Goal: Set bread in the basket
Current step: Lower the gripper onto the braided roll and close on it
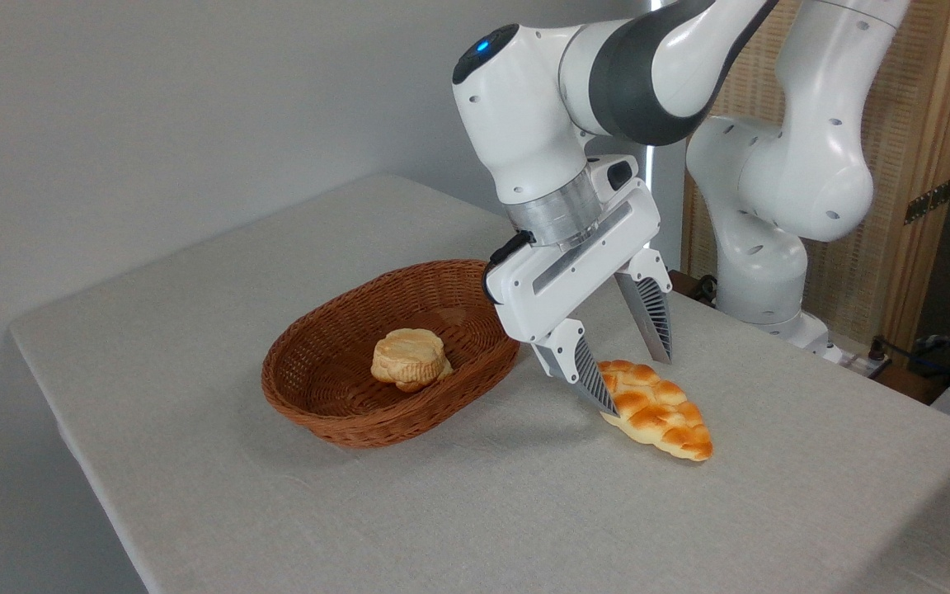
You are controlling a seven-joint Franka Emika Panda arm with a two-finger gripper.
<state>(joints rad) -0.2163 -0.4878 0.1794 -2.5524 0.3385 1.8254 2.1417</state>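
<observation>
Camera view, operator: your claw (636, 384) spread wide, fingers straddling left end of braided loaf (656, 410), nothing gripped. Near finger (586, 374) overlaps loaf's left tip; far finger (650, 318) stands behind it. Loaf lies flat on grey surface (442, 511), just right of wicker basket (335, 412), outside it. Small pale bun (409, 358) sits inside basket.

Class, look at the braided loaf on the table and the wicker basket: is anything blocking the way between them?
No. The bare table lies between the loaf and the basket. Only the gripper is there, its open fingers straddling the loaf's left end. A small bun already sits inside the basket, leaving room.
</observation>
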